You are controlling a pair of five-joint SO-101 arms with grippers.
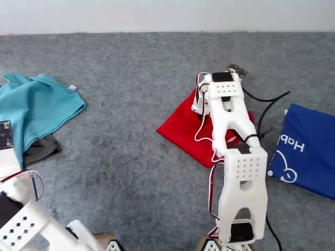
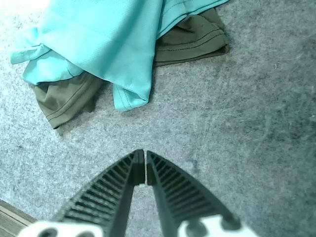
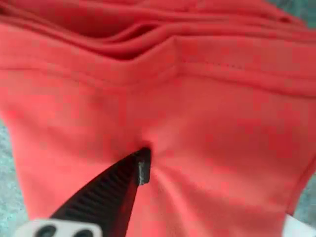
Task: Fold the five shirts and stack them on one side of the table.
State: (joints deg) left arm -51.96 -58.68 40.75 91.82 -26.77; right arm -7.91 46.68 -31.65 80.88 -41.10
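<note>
A red shirt (image 1: pixel 180 128) lies folded right of the table's middle. My right gripper (image 1: pixel 199 103) is down on its far part. In the right wrist view one dark finger (image 3: pixel 140 168) presses into the puckered red shirt (image 3: pixel 207 113), and the other finger is swung wide open, out of view. A teal shirt (image 1: pixel 36 104) lies crumpled at the left edge over a dark olive shirt (image 1: pixel 43 149). My left gripper (image 2: pixel 145 170) hangs shut and empty above bare carpet, short of the teal shirt (image 2: pixel 103 44) and the olive shirt (image 2: pixel 192 34). A blue shirt (image 1: pixel 306 151) with white print lies flat at the right edge.
The table is covered in grey carpet (image 1: pixel 120 157), open through its middle and far side. The left arm (image 1: pixel 23 222) sits at the near left corner. The right arm's black cable (image 1: pixel 267 110) loops between the red and blue shirts.
</note>
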